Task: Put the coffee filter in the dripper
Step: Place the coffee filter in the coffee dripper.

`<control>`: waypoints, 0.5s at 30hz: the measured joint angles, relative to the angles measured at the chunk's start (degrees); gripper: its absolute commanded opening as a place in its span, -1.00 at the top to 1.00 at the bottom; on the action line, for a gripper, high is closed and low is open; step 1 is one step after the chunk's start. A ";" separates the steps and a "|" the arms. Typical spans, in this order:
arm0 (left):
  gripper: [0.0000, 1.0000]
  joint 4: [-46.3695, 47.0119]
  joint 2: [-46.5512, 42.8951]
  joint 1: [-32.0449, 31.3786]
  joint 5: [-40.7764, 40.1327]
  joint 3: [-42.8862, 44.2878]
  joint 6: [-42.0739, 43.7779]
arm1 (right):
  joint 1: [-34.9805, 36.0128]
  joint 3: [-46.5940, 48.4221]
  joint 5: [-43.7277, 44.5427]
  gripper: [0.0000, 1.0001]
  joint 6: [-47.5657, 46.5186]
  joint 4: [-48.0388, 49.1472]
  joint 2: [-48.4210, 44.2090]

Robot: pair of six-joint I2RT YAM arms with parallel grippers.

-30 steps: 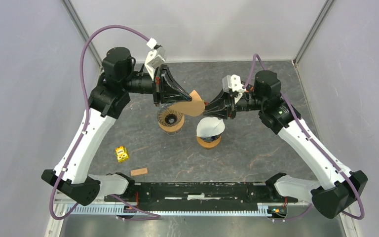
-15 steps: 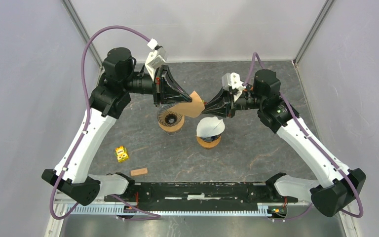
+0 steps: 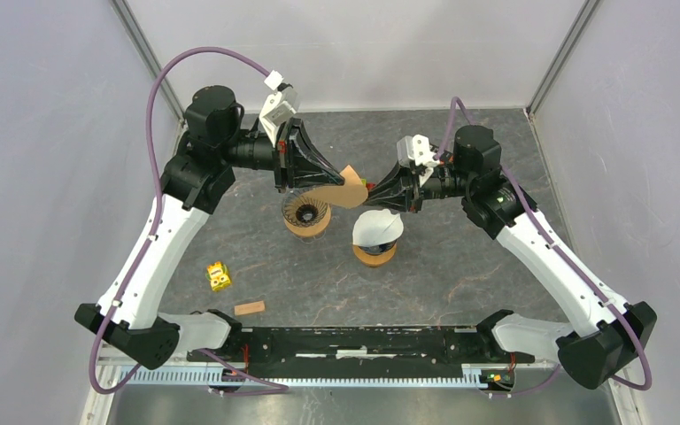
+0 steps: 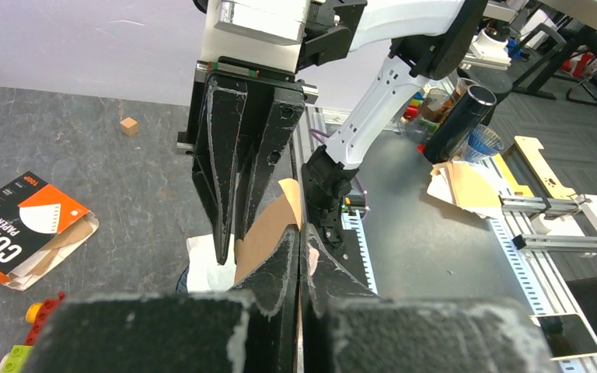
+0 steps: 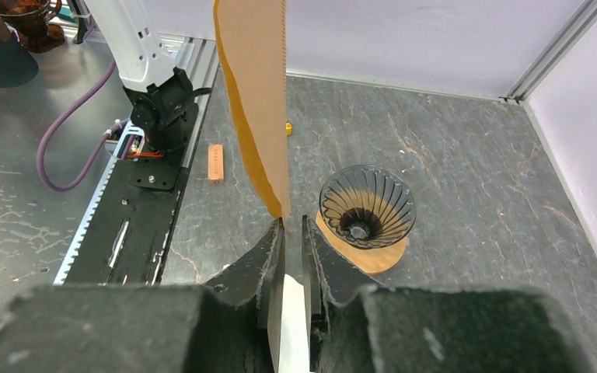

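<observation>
My left gripper [image 3: 340,181] is shut on a brown paper coffee filter [image 3: 343,191], held in the air above the table. The filter's edge runs between the jaws in the left wrist view [image 4: 268,229]. My right gripper [image 3: 370,188] faces it from the right. Its jaws stand a narrow gap apart [image 5: 292,222], and the filter's lower corner [image 5: 278,203] sits just at the left fingertip, not pinched. The glass dripper [image 3: 305,212] stands on its wooden base below the filter, empty [image 5: 367,206].
A second dripper with a white filter [image 3: 376,228] stands just under my right gripper. A yellow block [image 3: 219,276] and a small wooden block [image 3: 249,308] lie near the front left. The enclosure walls are close behind both arms.
The right gripper's jaws have narrowed, and it has stayed in place at the filter's edge. The left gripper and the filter have barely moved.
</observation>
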 measured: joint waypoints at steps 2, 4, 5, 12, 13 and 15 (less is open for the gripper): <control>0.95 0.15 -0.11 0.00 0.17 -0.26 -0.02 | 0.00 0.00 -0.17 0.63 -0.07 0.00 0.00; 0.96 0.22 -0.13 0.00 0.28 -0.44 -0.04 | 0.00 0.00 -0.33 0.64 -0.28 -0.02 0.00; 0.95 0.22 -0.15 0.00 0.37 -0.57 -0.04 | 0.00 0.00 -0.33 0.64 -0.42 -0.04 0.00; 0.95 0.22 -0.37 0.00 0.52 -0.76 -0.07 | 0.00 0.22 -0.31 0.67 -1.31 -0.94 0.00; 0.95 0.24 -0.44 0.00 0.52 -0.83 -0.07 | 0.00 0.33 -0.33 0.67 -1.27 -0.94 0.00; 0.95 0.26 -0.59 0.00 0.52 -1.05 -0.07 | 0.00 0.42 -0.48 0.68 -1.09 -0.85 0.00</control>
